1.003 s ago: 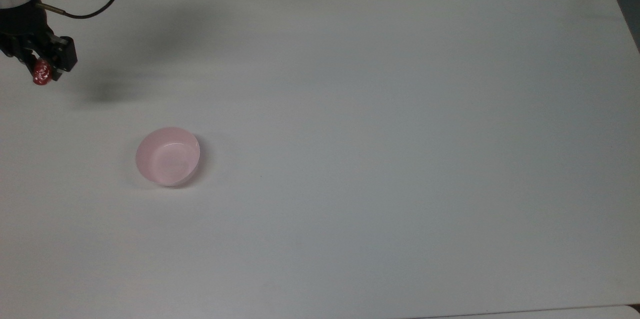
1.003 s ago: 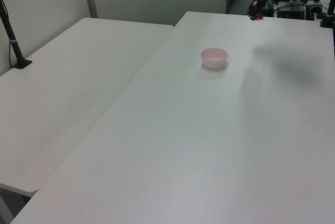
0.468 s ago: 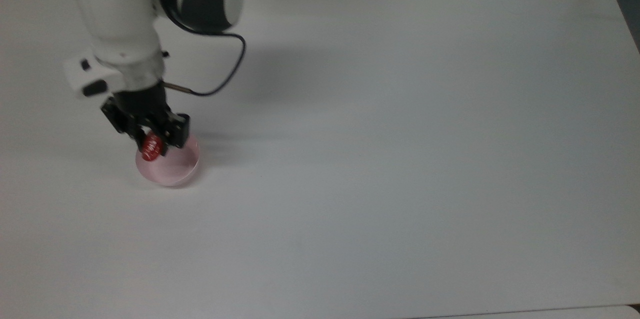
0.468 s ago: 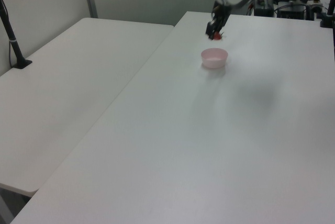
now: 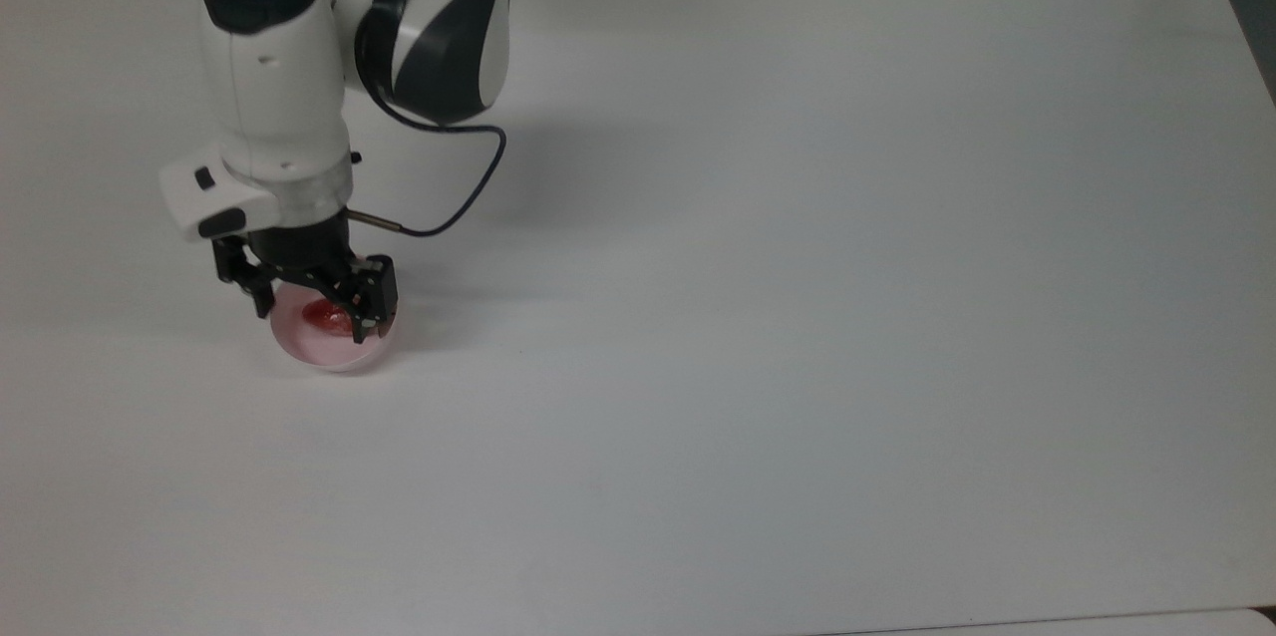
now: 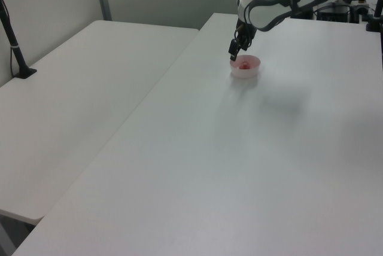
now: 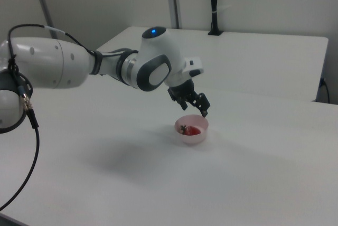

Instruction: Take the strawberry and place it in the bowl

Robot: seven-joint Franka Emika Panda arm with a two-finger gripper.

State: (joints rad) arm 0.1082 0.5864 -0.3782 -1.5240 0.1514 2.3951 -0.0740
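The red strawberry [image 5: 328, 315] lies inside the pale pink bowl [image 5: 334, 352] on the white table, near the top view's left. In the right view the strawberry [image 7: 192, 130] rests on the bowl's [image 7: 192, 138] floor, leafy end toward the right view's left. My gripper [image 5: 314, 302] hangs just above the bowl, open, its two black fingers spread across the bowl's width with nothing between them. The left view shows the gripper [image 6: 237, 48] above the bowl [image 6: 245, 70] with a red speck, the strawberry [image 6: 243, 65], inside.
The white table [image 5: 797, 317] stretches wide to the top view's right of the bowl. A second white table [image 6: 78, 100] adjoins it on the left view's left. A black post [image 6: 12, 40] stands on that second table.
The arm came over the bowl carrying the strawberry, then the fingers opened. The strawberry left the gripper and now lies in the bowl.
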